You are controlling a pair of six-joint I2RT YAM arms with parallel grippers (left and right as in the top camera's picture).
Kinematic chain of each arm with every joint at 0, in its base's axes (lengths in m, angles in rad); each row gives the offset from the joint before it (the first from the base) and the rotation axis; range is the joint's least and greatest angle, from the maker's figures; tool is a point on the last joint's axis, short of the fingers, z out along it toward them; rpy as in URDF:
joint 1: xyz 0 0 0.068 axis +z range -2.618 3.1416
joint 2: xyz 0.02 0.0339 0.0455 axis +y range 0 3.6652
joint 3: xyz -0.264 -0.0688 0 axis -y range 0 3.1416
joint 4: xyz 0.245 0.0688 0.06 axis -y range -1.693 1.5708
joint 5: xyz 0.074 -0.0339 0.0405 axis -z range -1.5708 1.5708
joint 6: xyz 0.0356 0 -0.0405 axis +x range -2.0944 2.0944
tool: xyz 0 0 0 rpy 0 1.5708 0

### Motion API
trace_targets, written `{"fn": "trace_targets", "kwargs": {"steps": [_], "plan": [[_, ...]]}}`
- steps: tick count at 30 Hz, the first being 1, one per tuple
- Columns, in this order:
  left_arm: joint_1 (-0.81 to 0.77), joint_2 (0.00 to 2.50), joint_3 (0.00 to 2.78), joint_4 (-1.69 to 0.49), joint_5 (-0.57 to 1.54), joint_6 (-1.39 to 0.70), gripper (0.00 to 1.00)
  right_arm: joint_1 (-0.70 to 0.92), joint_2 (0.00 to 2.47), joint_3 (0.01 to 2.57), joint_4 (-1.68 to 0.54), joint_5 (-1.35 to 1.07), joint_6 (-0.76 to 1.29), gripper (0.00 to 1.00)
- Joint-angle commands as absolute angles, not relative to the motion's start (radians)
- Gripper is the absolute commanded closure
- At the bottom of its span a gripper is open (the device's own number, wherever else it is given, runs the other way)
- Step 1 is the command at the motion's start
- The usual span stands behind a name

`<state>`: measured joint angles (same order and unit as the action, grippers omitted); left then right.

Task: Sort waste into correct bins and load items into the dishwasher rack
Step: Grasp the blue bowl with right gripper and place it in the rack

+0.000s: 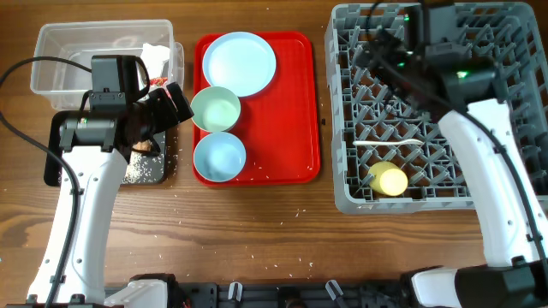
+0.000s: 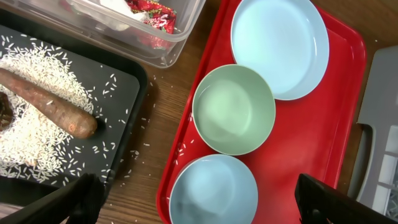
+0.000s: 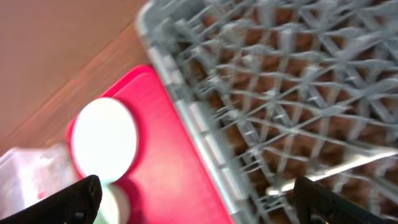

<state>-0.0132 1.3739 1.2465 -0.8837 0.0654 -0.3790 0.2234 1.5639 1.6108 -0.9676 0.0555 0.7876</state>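
Rice grains [image 2: 25, 140] loose across shallow, matte, rectangular black tray [image 2: 124, 81]

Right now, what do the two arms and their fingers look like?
The left arm and right arm share smooth white tubular links and boxy black joint housings. Thin black cables loop off them, and green lights glow on the right arm's housing. The left fingers and right fingers are plain matte black wedges. No markings are readable.
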Motion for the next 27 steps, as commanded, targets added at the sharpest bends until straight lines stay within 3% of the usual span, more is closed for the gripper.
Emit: {"fn": "trace_targets", "kwargs": {"steps": [1, 5, 10, 15, 17, 20, 27], "plan": [[-0.015, 1.364, 1.263, -0.884, 0.055, -0.374, 0.0, 0.308, 1.596, 1.611, -0.88, -0.034, 0.769, 0.0], [-0.014, 1.363, 1.264, -0.88, 0.043, -0.371, 0.0, 0.485, 1.726, 1.611, -0.786, -0.137, 0.623, 0.01], [0.034, 1.309, 1.292, -0.886, 0.044, -0.29, 0.0, 0.634, 1.888, 1.611, -0.783, -0.167, 0.628, 0.01], [0.139, 1.211, 1.317, -0.88, 0.02, -0.205, 0.0, 0.709, 2.014, 1.611, -0.796, -0.196, 0.628, 0.18], [0.197, 1.199, 1.317, -0.882, -0.001, -0.205, 0.0, 0.711, 2.072, 1.611, -0.799, -0.237, 0.628, 0.35], [0.221, 1.201, 1.317, -0.882, -0.001, -0.205, 0.0, 0.713, 2.091, 1.611, -0.783, -0.246, 0.628, 0.5], [0.221, 1.201, 1.317, -0.882, -0.001, -0.205, 0.0, 0.743, 2.125, 1.608, -0.738, -0.26, 0.564, 0.52]]}}
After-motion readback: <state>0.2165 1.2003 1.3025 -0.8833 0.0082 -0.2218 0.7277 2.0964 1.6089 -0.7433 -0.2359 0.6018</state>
